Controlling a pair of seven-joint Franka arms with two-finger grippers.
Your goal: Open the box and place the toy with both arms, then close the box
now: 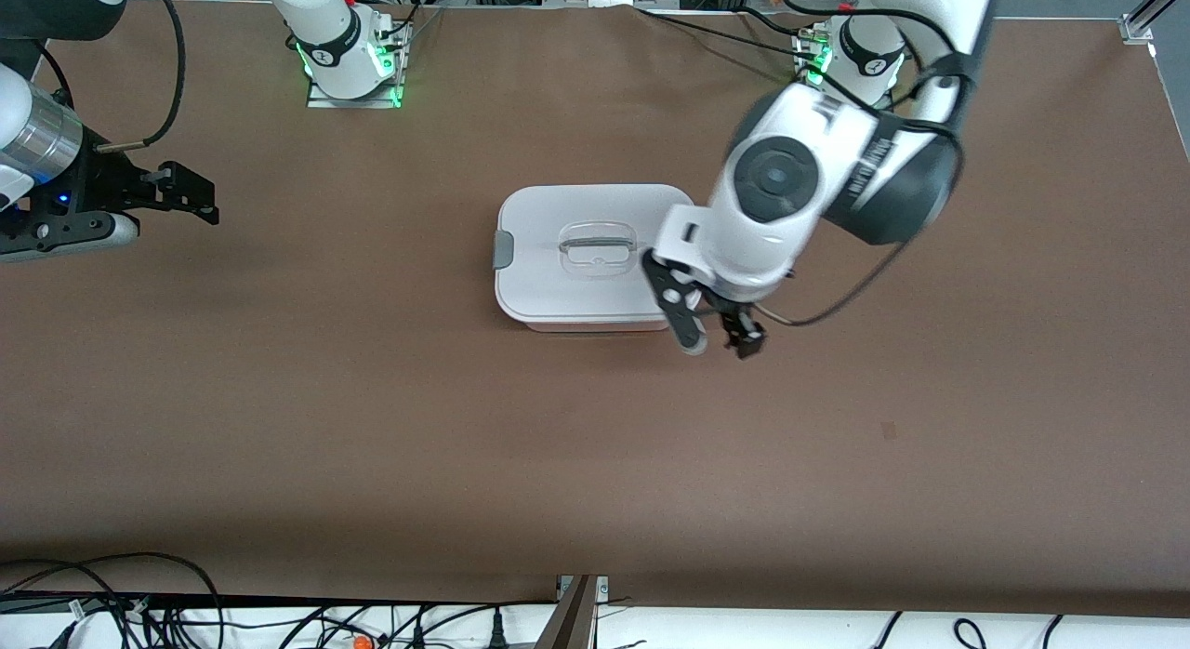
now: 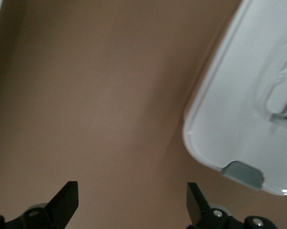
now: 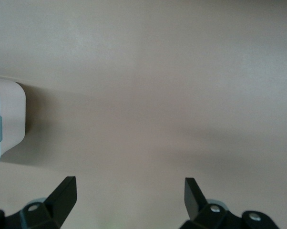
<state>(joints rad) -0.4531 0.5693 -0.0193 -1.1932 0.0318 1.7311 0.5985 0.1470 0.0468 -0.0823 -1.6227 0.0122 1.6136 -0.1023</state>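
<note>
Brown tabletop (image 1: 372, 398). Box (image 1: 576, 286): lid on, latched, beside my left end effector (image 1: 718, 337), fingers apart, empty, by its corner. Right end effector (image 1: 181, 195): parted, empty, waiting well off. Toy: unseen.

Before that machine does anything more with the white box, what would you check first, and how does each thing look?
1. Lid sits flat on the white box: ok.
2. Grey latch at the right arm's end is closed: ok.
3. Left claw open, over the table by the box's corner: ok.
4. Right claw open, waiting away from the box: ok.
5. Toy in sight: not ok, none shows.
</note>
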